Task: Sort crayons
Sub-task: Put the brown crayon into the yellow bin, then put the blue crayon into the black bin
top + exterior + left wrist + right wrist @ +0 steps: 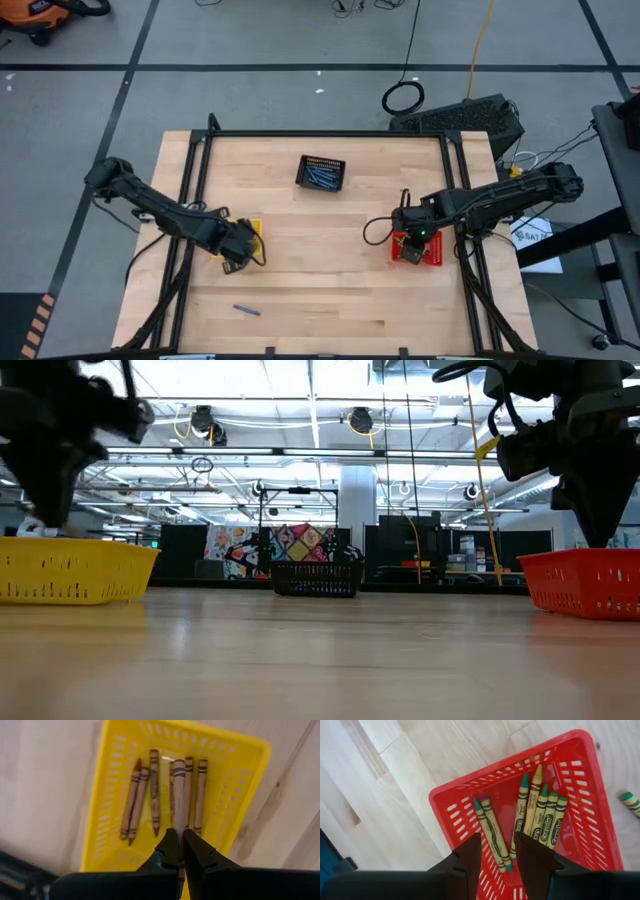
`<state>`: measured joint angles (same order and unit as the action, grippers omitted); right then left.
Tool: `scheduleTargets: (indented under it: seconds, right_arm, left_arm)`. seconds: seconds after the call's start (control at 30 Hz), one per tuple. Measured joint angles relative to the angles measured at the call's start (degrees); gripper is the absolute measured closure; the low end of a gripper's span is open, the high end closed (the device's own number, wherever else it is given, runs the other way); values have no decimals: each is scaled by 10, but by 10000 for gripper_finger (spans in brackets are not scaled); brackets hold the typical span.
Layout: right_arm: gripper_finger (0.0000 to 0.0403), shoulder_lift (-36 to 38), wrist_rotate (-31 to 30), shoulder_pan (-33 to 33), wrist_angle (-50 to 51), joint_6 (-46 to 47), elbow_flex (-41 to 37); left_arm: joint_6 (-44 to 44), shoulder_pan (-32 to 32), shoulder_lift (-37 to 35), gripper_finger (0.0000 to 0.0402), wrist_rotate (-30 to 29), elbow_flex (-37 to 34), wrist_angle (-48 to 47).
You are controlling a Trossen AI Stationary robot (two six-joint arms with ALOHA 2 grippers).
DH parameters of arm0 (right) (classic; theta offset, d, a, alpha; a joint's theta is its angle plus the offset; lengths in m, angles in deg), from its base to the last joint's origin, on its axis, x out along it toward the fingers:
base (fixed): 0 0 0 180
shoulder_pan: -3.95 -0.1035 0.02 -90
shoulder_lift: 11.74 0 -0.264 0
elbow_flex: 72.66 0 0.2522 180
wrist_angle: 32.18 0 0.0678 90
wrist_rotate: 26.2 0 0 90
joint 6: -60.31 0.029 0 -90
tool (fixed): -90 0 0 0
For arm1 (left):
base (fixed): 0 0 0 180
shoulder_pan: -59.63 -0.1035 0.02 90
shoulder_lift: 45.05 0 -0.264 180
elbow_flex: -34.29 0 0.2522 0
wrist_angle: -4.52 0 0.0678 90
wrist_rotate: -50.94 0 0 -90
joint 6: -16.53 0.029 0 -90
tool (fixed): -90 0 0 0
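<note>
a lone blue crayon [247,310] is seen lying flat on the bare wood near the front edge of the table [330,290], well apart from every basket. farther in, on the left side, the yellow mesh basket [107,805] is found, with the left gripper [180,851] held just above it. its fingers [167,851] are clenched on a brown crayon [178,795], which is gripped at its lower end and points away over the basket floor. about six more brown crayons [154,790] are laid roughly side by side in the yellow basket, two of them slanted against each other.

on the right side, at about the same depth, the red mesh basket [592,825] is placed, and the right gripper [497,851] is held over it with its fingers [470,852] parted and nothing between them. green and yellow-green crayons [537,815] are gathered in the red basket: a cluster of four or five near the middle and two more [490,832] lying together beside them. one further green crayon [631,802] is seen on the wood just outside the red basket's wall.

farthest back, near the middle of the table, a black mesh basket [320,172] is set, with blue crayons [322,176] visible inside it. in the low view, the yellow basket, the black basket and the red basket are seen standing upright on the tabletop.
</note>
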<state>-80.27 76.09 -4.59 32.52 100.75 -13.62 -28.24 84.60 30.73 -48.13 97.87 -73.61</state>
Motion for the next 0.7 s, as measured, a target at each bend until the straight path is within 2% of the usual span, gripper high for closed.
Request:
scheduleTargets:
  seconds: [0.13,0.23,0.5,0.7]
  right_arm:
    - [296,0,0,0,0,8,0]
    - [296,0,0,0,-2,9,0]
    - [296,0,-1,0,-2,9,0]
    - [296,0,-1,0,-2,8,0]
  left_arm:
    - [-20,6,-5,397,0,-43,31]
    - [-30,6,-5,379,-5,-58,38]
    - [-44,6,-5,315,-19,-59,42]
    - [-41,12,-4,300,15,-48,99]
